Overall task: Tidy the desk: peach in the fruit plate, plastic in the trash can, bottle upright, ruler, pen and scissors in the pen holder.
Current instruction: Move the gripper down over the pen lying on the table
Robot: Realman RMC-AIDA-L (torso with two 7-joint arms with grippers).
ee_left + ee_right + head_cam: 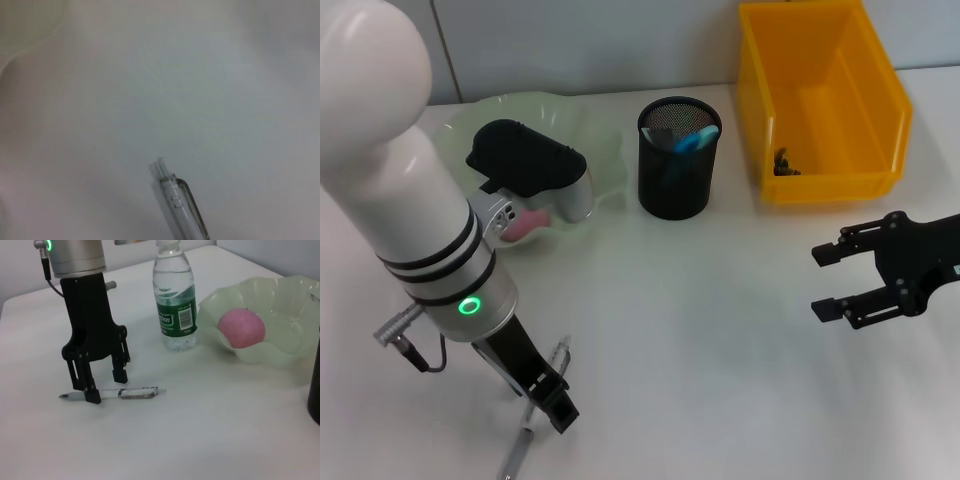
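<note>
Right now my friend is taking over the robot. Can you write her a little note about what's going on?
Left gripper: open, down at the table, fingers either side of the pen, not yet closed on it.
Right gripper: open, hovering idle in front of the yellow bin.
Done: peach in the fruit plate; bottle upright beside it. The pen holder already holds some blue items; I can't tell which. Something small and dark lies in the bin.
Left: grasp the pen and drop it in the holder.
</note>
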